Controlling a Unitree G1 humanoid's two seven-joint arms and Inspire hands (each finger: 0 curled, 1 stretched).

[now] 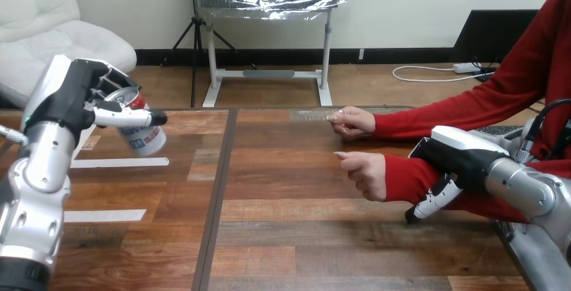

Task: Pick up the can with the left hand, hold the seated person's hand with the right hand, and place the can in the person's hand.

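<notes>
A red, white and blue can (144, 137) hangs tilted above the table's far left, its open top turned toward my palm. My left hand (81, 92) is shut on it, the thumb lying across its side. At the right, the person's nearer hand (367, 174) is held above the table, loosely curled with the palm turned down. The person's farther hand (353, 122) lies curled behind it. My right hand (454, 158) sits on the red-sleeved forearm just behind the nearer hand. Its thumb reaches down over the sleeve's near side.
Two white tape strips (120, 162) (104, 215) lie on the left part of the wooden table (289, 237). A dark seam (219, 197) runs from front to back, left of the middle.
</notes>
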